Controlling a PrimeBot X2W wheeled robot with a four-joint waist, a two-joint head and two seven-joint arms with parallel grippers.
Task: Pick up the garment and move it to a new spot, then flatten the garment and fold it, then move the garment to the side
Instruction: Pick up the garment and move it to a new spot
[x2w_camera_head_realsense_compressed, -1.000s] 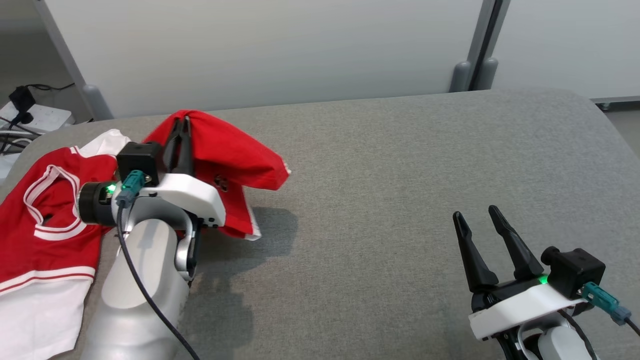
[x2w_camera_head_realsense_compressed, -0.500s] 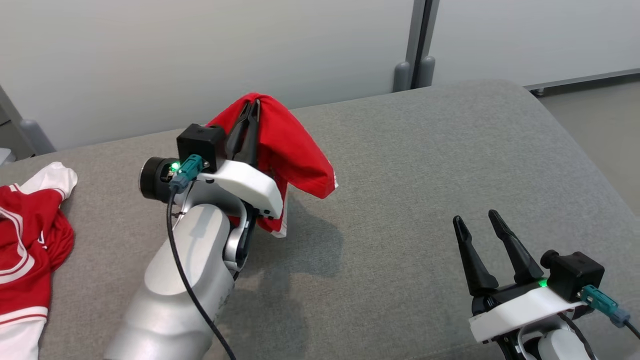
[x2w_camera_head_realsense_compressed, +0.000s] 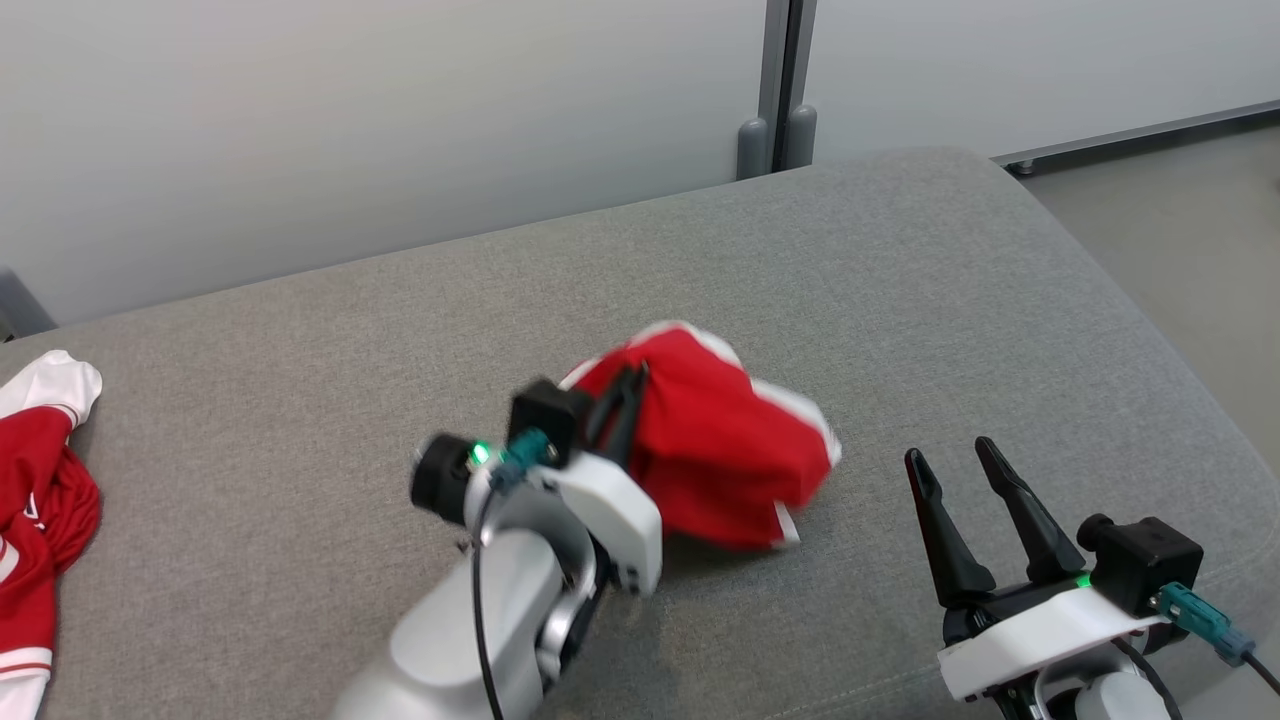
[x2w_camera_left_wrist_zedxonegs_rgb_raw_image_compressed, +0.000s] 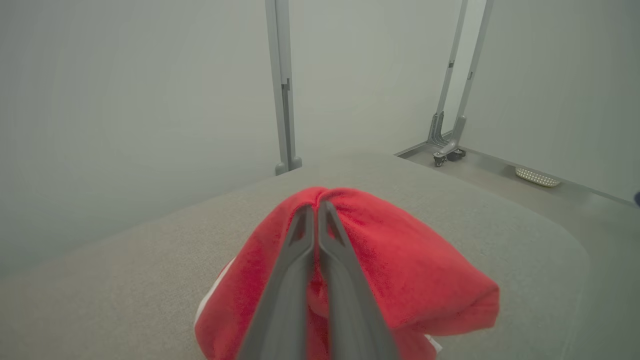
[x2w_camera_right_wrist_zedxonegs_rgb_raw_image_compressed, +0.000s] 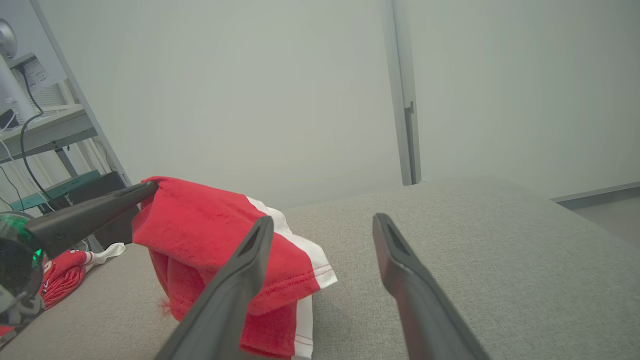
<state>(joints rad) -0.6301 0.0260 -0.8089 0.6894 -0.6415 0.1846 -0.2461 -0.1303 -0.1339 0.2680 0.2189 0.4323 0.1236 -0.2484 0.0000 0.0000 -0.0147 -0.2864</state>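
Observation:
The garment (x2w_camera_head_realsense_compressed: 720, 450) is a red piece with white trim, bunched and hanging from my left gripper (x2w_camera_head_realsense_compressed: 636, 372), which is shut on its top fold near the middle of the grey table (x2w_camera_head_realsense_compressed: 900, 280). Its lower folds reach the table surface. In the left wrist view the closed fingers (x2w_camera_left_wrist_zedxonegs_rgb_raw_image_compressed: 300, 250) pinch the red cloth (x2w_camera_left_wrist_zedxonegs_rgb_raw_image_compressed: 400, 270) at its peak. My right gripper (x2w_camera_head_realsense_compressed: 948, 452) stands open and empty at the lower right, just right of the garment. Its wrist view shows the garment (x2w_camera_right_wrist_zedxonegs_rgb_raw_image_compressed: 210, 225) ahead to the left between the spread fingers (x2w_camera_right_wrist_zedxonegs_rgb_raw_image_compressed: 240, 270) and the left gripper (x2w_camera_right_wrist_zedxonegs_rgb_raw_image_compressed: 152, 187).
Another red and white garment (x2w_camera_head_realsense_compressed: 40, 500) lies at the table's left edge. The table's rounded right end (x2w_camera_head_realsense_compressed: 1150, 330) drops to the floor (x2w_camera_head_realsense_compressed: 1200, 180). Grey wall panels with a post (x2w_camera_head_realsense_compressed: 777, 90) stand behind. A shelf with cables (x2w_camera_right_wrist_zedxonegs_rgb_raw_image_compressed: 35, 125) is off to the left.
The head camera has turned right. My left gripper has carried the garment away from the other garment, rightward and down to mid-table. The right gripper has stayed open in place.

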